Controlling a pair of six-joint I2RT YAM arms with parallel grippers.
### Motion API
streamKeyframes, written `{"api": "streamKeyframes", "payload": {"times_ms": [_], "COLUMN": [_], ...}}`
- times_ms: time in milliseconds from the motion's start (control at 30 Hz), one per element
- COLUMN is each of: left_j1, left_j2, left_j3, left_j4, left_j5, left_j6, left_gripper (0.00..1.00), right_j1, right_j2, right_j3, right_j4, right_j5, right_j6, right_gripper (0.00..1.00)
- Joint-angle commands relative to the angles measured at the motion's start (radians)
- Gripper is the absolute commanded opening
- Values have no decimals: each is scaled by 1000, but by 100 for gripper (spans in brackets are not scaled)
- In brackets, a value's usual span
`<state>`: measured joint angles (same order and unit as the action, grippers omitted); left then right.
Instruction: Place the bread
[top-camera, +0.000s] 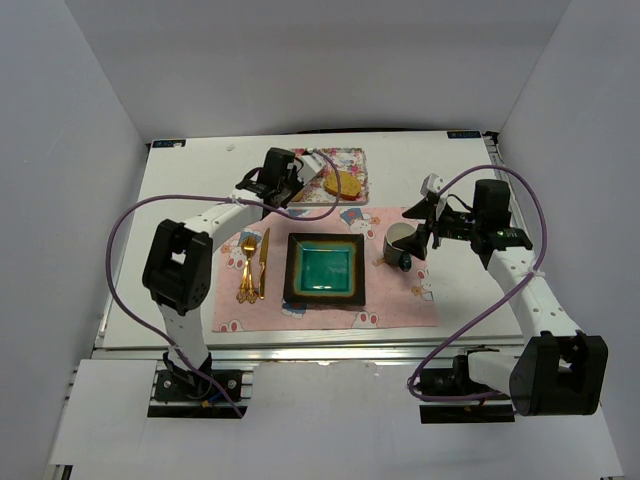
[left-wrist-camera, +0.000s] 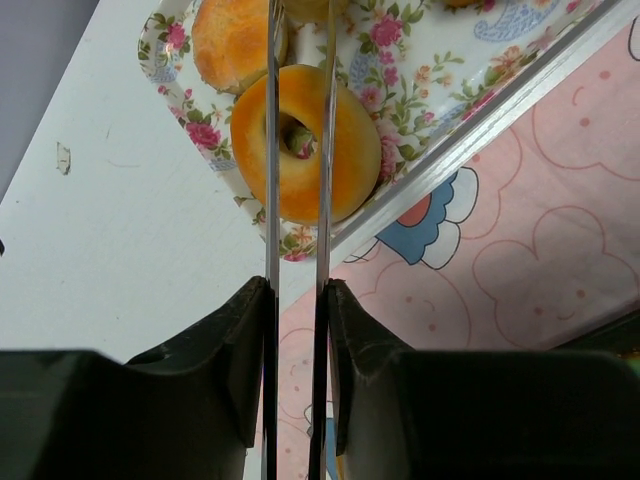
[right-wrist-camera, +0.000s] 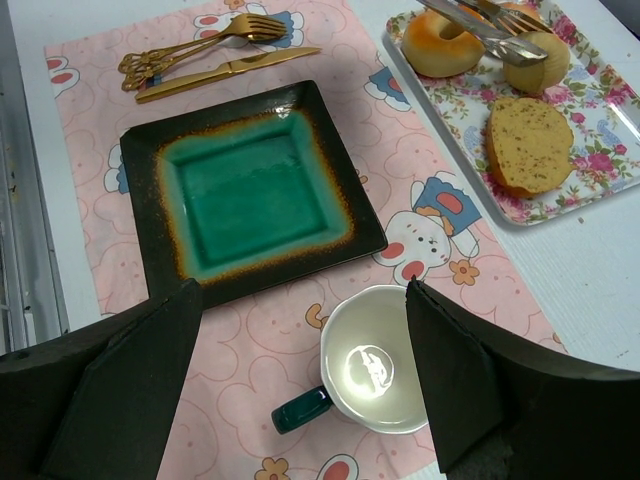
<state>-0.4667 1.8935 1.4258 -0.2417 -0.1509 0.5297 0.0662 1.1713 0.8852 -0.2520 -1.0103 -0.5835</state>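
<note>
Left end effector (left-wrist-camera: 297, 60): the two arms of the metal tongs it holds are nearly together with a slim gap. They run across the top of a ring-shaped golden bun (left-wrist-camera: 350, 150). The tips are out of the wrist view, so I can't tell if they clamp anything.

The ring bun, a small round pale-golden bun (left-wrist-camera: 230, 40) just beside it and an oval golden-brown toasted slice (right-wrist-camera: 525, 145) all sit on a floral-patterned rectangular tray (left-wrist-camera: 430, 60) at the far side of the white counter (top-camera: 200, 180).

The tray edge touches a pink cartoon-print placemat (left-wrist-camera: 520, 250), which carries a square dark-rimmed teal ceramic plate (top-camera: 292, 270) with a gold fork and knife (top-camera: 254, 265) to its left.

Left arm: elbow raised, forearm reaching far-right to the tray.

Right end effector (right-wrist-camera: 300, 290): fingers wide apart and holding nothing, above a white mug with dark green handle (right-wrist-camera: 375, 360). Wrist is turned leftward.
</note>
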Motion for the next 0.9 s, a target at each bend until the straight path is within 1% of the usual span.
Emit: {"api": "streamKeyframes", "payload": {"times_ms": [0,133,167,200,267,300,367,400,533,600,733,867], "left_j1": [-1,-1,-1,-1,-1,-4,-4,-7,-21,-44,-121,-180], "left_j2": [-109,-209,-256,-284,-347,-416,-480,-538,-654,-691,-781,-829], "left_j3": [30,-8,-30,-47,-115,-139,-181,-214,-303,-374,-479,-571], "left_j4": [-1,-36,-48,-62,-96,-106,-159,-186,-344,-399,-464,-432], "left_j5": [1,17,28,46,79,108,141,160,328,370,369,350], "left_j6": [-49,-151,-175,-238,-298,-363,-436,-506,-713,-813,-902,-968], "left_gripper": [10,4,2,0,0,0,0,0,0,0,0,0], "right_j1": [-5,-5,-5,-5,-5,-5,-5,-5,-5,-5,-5,-5], "right_j2": [-19,-24,-25,-24,-25,-24,-21,-21,-10,-2,10,27], "right_j3": [3,8,8,9,15,17,23,24,41,52,72,96], "right_j4": [13,0,-1,-6,-9,-9,-12,-13,-24,-29,-39,-58], "right_j5": [-30,-33,-34,-34,-36,-37,-40,-42,-50,-53,-57,-62], "right_j6": [-3,-7,-9,-7,-9,-4,-3,-3,5,8,16,22], "right_gripper": [87,87,87,87,87,87,87,87,87,87,87,87]}}
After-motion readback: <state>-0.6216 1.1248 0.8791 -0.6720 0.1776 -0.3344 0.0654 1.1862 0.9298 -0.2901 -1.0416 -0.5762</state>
